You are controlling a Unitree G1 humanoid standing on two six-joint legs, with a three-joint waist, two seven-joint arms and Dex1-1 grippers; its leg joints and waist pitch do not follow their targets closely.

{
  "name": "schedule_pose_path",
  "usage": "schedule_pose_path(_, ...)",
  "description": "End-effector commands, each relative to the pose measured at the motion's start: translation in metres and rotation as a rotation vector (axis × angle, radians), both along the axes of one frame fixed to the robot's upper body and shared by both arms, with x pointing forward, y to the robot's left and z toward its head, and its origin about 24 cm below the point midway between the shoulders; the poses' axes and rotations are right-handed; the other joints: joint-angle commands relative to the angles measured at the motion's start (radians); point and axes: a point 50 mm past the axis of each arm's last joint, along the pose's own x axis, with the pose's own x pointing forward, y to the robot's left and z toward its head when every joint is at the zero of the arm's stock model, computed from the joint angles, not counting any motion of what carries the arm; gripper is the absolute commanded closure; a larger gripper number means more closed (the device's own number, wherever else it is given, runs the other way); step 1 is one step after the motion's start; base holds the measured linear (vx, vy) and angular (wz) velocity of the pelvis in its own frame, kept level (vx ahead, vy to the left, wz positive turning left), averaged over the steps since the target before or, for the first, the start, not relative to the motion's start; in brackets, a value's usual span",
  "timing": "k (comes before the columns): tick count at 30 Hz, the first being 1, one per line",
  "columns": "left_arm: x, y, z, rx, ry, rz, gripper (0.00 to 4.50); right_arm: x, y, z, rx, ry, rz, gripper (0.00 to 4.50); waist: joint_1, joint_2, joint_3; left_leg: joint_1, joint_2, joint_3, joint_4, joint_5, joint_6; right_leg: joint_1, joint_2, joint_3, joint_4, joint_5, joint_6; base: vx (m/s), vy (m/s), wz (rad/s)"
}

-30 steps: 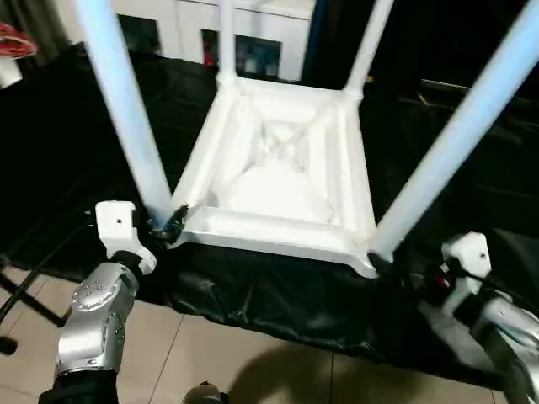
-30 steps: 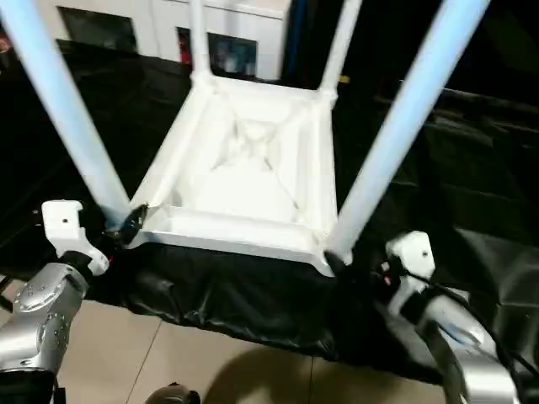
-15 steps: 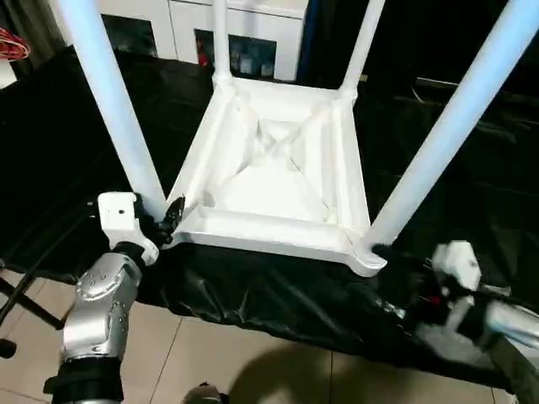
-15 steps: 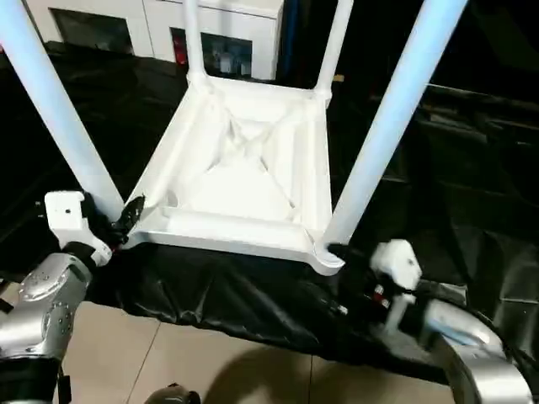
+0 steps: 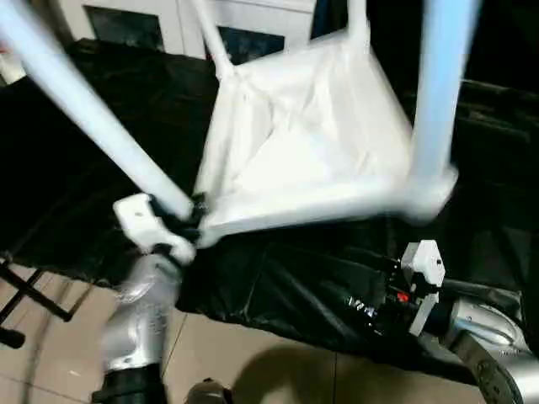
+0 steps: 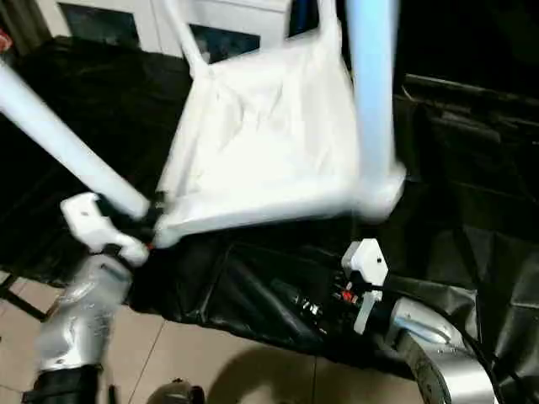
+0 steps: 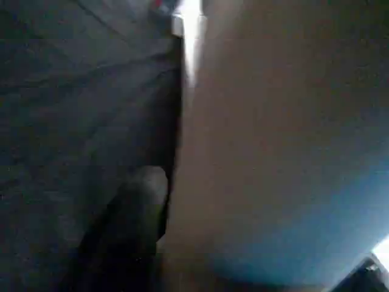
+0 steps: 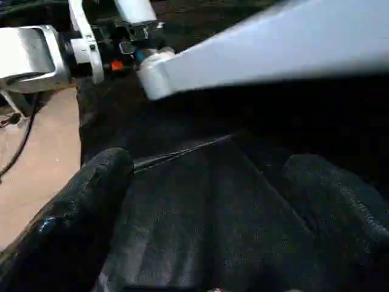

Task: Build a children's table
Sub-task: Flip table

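Note:
The children's table (image 5: 303, 126) is upside down over the black cloth and tipped, its ribbed underside facing me and its near right corner (image 5: 425, 198) raised. White legs rise from its corners; the near left leg (image 5: 93, 126) slants away to the left. My left gripper (image 5: 189, 220) is shut on that leg right at its socket, and the left wrist view has one black finger (image 7: 130, 213) pressed against the white surface. My right gripper (image 8: 206, 201) hangs open low over the cloth, below and clear of the raised corner, nothing between its fingers.
Black cloth (image 5: 278, 286) covers the work surface and hangs over its front edge. Tiled floor (image 5: 236, 362) lies below. White cabinets (image 5: 168, 17) stand at the back. A black stand's foot (image 5: 25, 295) pokes in at the left.
The table has tipped and swung, its near right corner lifting off the cloth. My left gripper closed in on the near left leg. My right gripper drew back from the near right corner.

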Motion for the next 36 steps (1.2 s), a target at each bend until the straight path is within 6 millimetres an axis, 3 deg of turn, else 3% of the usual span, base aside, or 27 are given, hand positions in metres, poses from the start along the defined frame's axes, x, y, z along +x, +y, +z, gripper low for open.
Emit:
schedule_pose_path(1,0.002,-0.026,-0.001,-0.073,0.028,-0.073,1.97,0.007,-0.005,0.002,-0.013,-0.008,-0.077,0.0,-0.001,-0.01,-0.056,0.009,0.089,-0.041,-0.066,-0.093,0.118,0.042,-0.121,0.076,-0.077,-0.103,-0.174,0.0,0.0,0.0)
schedule_pose_path(4,0.007,-0.031,0.003,-0.076,0.026,-0.076,2.14,0.025,-0.012,-0.004,0.001,0.028,-0.263,0.0,-0.01,-0.008,-0.056,0.014,0.088,-0.043,-0.073,-0.132,0.072,0.037,-0.12,0.075,-0.087,-0.201,-0.15,0.0,0.0,0.0)
schedule_pose_path(7,0.014,-0.039,0.013,-0.095,0.004,-0.1,2.17,0.036,-0.006,-0.004,0.163,0.083,-0.334,0.0,-0.008,-0.008,-0.055,0.023,0.088,-0.039,-0.072,-0.146,0.051,0.032,-0.123,0.079,-0.09,-0.219,-0.147,0.0,0.0,0.0)
schedule_pose_path(11,0.018,-0.046,0.018,-0.099,-0.004,-0.123,2.18,0.039,0.003,-0.005,0.236,0.114,-0.314,0.0,-0.004,-0.008,-0.063,0.012,0.091,-0.042,-0.07,-0.084,0.064,0.039,-0.122,0.077,-0.071,-0.099,-0.152,0.0,0.0,0.0)
schedule_pose_path(14,0.021,-0.054,0.02,-0.092,-0.011,-0.144,2.23,0.048,0.009,-0.006,0.294,0.138,-0.324,0.0,-0.005,-0.01,-0.065,0.007,0.087,-0.039,-0.066,-0.046,0.083,0.041,-0.123,0.077,-0.06,-0.012,-0.175,0.0,0.0,0.0)
schedule_pose_path(17,0.023,-0.057,0.02,-0.085,-0.012,-0.149,2.23,0.054,0.013,-0.005,0.344,0.145,-0.314,0.0,-0.005,-0.011,-0.066,0.008,0.086,-0.037,-0.064,-0.054,0.087,0.041,-0.125,0.077,-0.063,-0.037,-0.177,0.0,0.0,0.0)
schedule_pose_path(24,0.028,-0.059,0.02,-0.032,-0.011,-0.135,2.23,0.069,0.021,0.009,0.514,0.133,-0.293,0.0,-0.004,-0.013,-0.07,0.007,0.089,-0.038,-0.06,-0.004,0.107,0.041,-0.124,0.076,-0.05,0.035,-0.181,0.0,0.0,0.0)
schedule_pose_path(28,0.029,-0.06,0.02,-0.023,-0.018,-0.137,2.23,0.074,0.021,0.012,0.573,0.132,-0.314,0.0,-0.004,-0.013,-0.072,0.003,0.088,-0.036,-0.056,0.019,0.123,0.039,-0.125,0.075,-0.044,0.073,-0.2,0.0,0.0,0.0)
schedule_pose_path(36,0.029,-0.061,0.021,0.036,-0.044,-0.166,2.23,0.089,0.011,0.007,0.641,0.194,-0.466,0.0,-0.008,-0.009,-0.073,0.007,0.089,-0.035,-0.059,-0.006,0.094,0.037,-0.126,0.074,-0.048,0.018,-0.196,0.0,0.0,0.0)
